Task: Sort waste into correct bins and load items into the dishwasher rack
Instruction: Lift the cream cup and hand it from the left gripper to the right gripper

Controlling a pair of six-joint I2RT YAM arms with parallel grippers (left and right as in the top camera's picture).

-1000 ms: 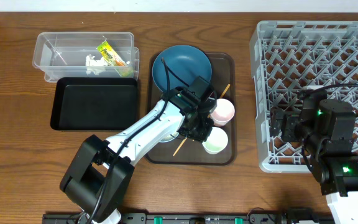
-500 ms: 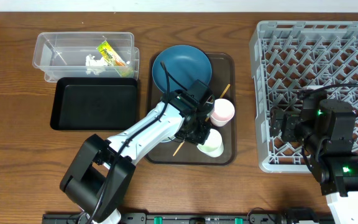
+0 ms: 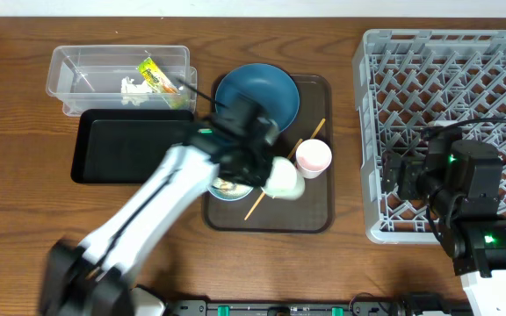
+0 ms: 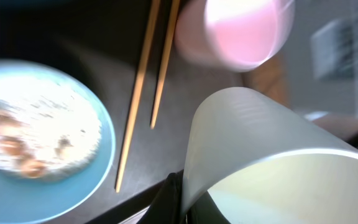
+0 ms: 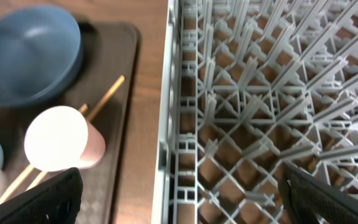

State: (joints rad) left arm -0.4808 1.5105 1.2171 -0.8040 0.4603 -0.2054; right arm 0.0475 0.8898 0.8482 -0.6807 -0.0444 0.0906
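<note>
The left fingers (image 4: 170,200) are closed on the wall of the white cup (image 4: 272,168), which we see tipped, with its open mouth turned toward the wrist camera. Both dark fingertips show, at the cup's rim. From overhead the left arm (image 3: 161,197) is smeared with blur. The cup is over the brown tray (image 3: 310,218), just beside the pink cup (image 3: 314,158).

The pink cup stands upright on that tray, between the white cup and the rack (image 3: 451,79). The chopsticks (image 4: 143,81) lie side by side on the tray, running between the pink cup and the light-blue bowl (image 4: 95,171). The bowl holds food bits (image 4: 36,134). The dark-blue plate (image 3: 256,95) fills the tray's far end.

The right fingers (image 5: 42,199) are spread wide with nothing between them, above the rack's left edge. The right arm (image 3: 464,175) covers the near-right part of the rack. The rack's upright side wall stands between the tray and the cells, and a strip of bare table (image 3: 345,132) separates tray from rack.

Farther left, the clear tub (image 3: 86,57) holds the snack wrapper (image 3: 155,75) and the paper scraps (image 3: 133,88). The black tray (image 3: 134,145) lies just in front of the tub, well apart from the rack.
</note>
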